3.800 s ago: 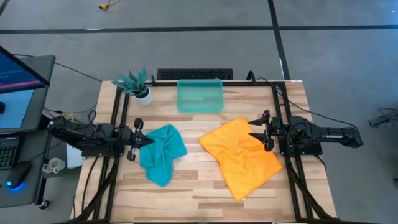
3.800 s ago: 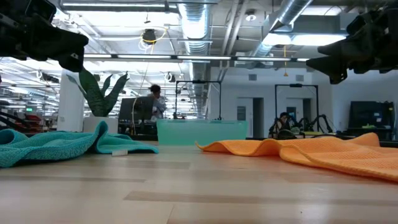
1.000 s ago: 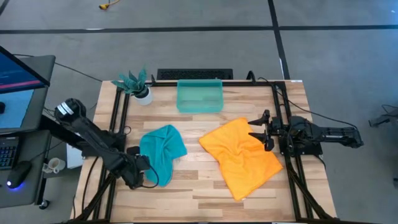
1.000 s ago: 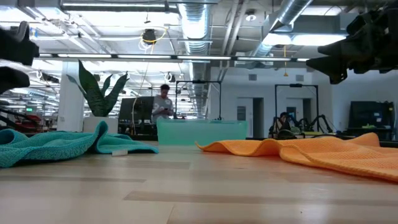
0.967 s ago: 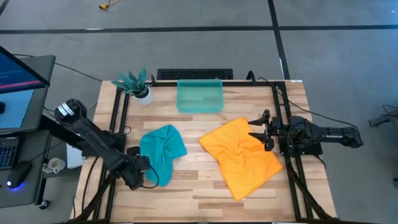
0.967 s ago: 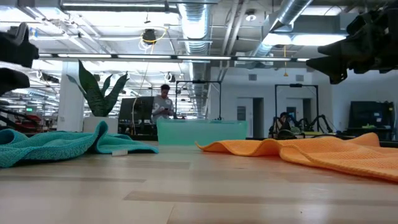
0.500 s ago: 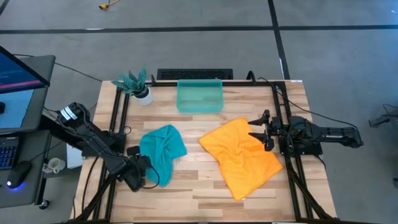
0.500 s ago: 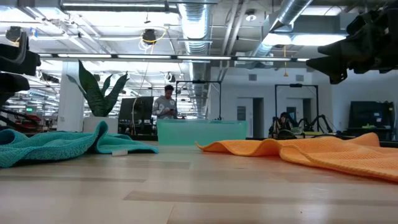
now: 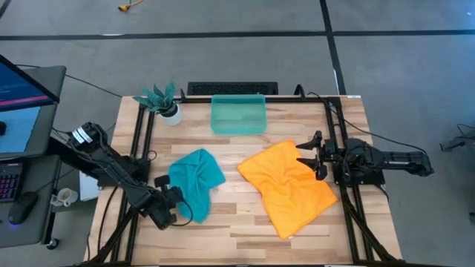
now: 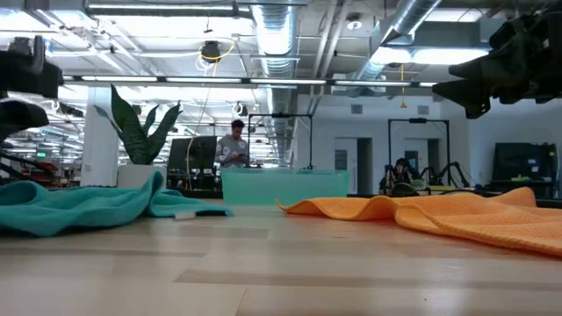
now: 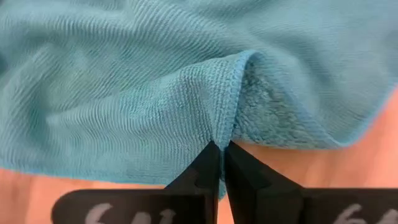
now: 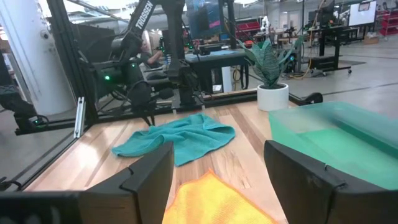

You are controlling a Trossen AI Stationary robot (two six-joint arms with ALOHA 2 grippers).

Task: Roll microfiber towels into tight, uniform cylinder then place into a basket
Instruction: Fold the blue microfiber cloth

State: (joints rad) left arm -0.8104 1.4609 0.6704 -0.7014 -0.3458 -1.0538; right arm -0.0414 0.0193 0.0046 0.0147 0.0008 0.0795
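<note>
left claw (image 11: 221, 149) pinched on teal towel (image 11: 155, 81) edge, right claw (image 12: 217, 168) spread wide

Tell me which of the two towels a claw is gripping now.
The teal towel: the left claw is shut on its near edge. The orange towel lies free under the open right claw.

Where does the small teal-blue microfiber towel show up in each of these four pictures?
High view: teal-blue microfiber towel, left of centre.
Low view: far left, lying flat.
Left wrist view: fills the picture.
Right wrist view: mid-distance, centre-left.
Shared landmark: translucent teal-green plastic basket.
</note>
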